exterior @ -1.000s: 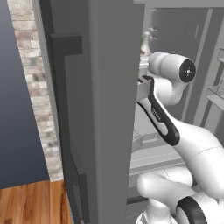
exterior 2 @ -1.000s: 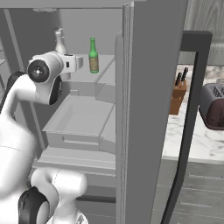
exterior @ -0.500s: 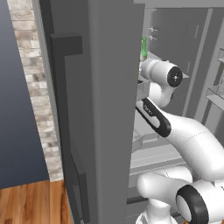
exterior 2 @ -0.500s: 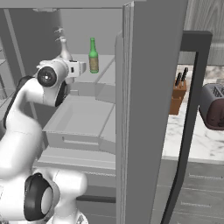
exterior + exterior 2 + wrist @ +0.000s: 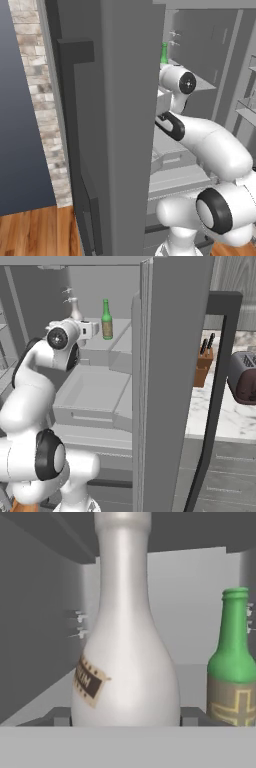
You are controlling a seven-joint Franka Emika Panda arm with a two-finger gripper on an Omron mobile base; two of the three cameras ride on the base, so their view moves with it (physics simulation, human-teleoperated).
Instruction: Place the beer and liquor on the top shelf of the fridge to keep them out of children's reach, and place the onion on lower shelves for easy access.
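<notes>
Tall grey fridge (image 5: 165, 381) stands with its dark grey doors swung open, pale grey interior exposed. White jointed arm (image 5: 210, 145) reaches into the cavity from the base. Top shelf (image 5: 117, 336), a flat pale-grey panel, carries only the beer upright. Lower shelves and shallow drawers (image 5: 95, 393) sit stacked beneath it.

Stout whitish liquor bottle (image 5: 125, 642) with long neck and tan label is at centre of the hand view, very close to the camera; in the right base view it shows at 9 o'clock of the beer, partly behind the wrist (image 5: 75, 307). Slim green glass beer bottle (image 5: 232, 662) with tan-brown label stands at 3 o'clock of the liquor, apart from it.

Gripper (image 5: 92, 330): fingertips hidden; can't tell its width, but it holds the liquor.
</notes>
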